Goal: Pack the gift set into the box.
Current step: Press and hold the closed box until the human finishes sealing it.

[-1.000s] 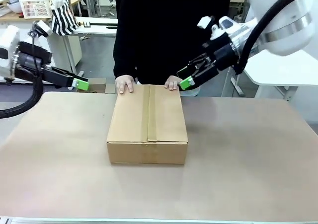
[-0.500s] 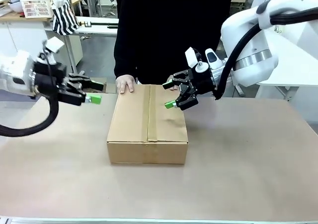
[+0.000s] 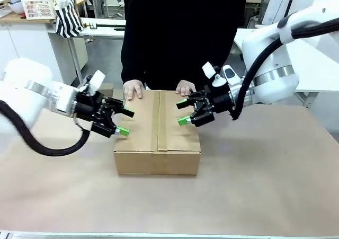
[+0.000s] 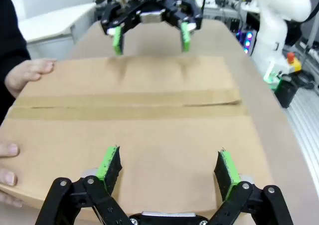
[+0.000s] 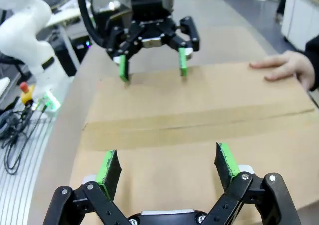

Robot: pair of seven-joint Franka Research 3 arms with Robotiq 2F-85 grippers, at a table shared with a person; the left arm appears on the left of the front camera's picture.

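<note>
Both robot arms have moved since the earlier pictures: the left jaws (image 3: 125,121) have swung in from the side and come down by the box (image 3: 157,123), and the right jaws (image 3: 183,113) have moved in from the far corner, where the person's left hand (image 3: 185,87) can be seen better now. The box has not moved. It sits flat on the surface (image 3: 254,180), with its top flaps closed and tape (image 3: 159,121) down the middle. The person's right hand (image 3: 133,89) is on the other far corner. Both pairs of jaws are wide apart with nothing in them, one pair over each side of the top. I think the packing is nearly done or done, and the gift set is likely inside, but the closed flaps hide it, so I cannot tell. The box looks stiff, but the top might bend in if pushed hard. With something inside it may be a bit heavy, and smooth card could slip. The best hold would be low on the two long sides, pressing in evenly from both arms. It is hard to make out if the green pads (image 4: 232,169) touch the card. The far end of the box is partly covered by the fingers.
</note>
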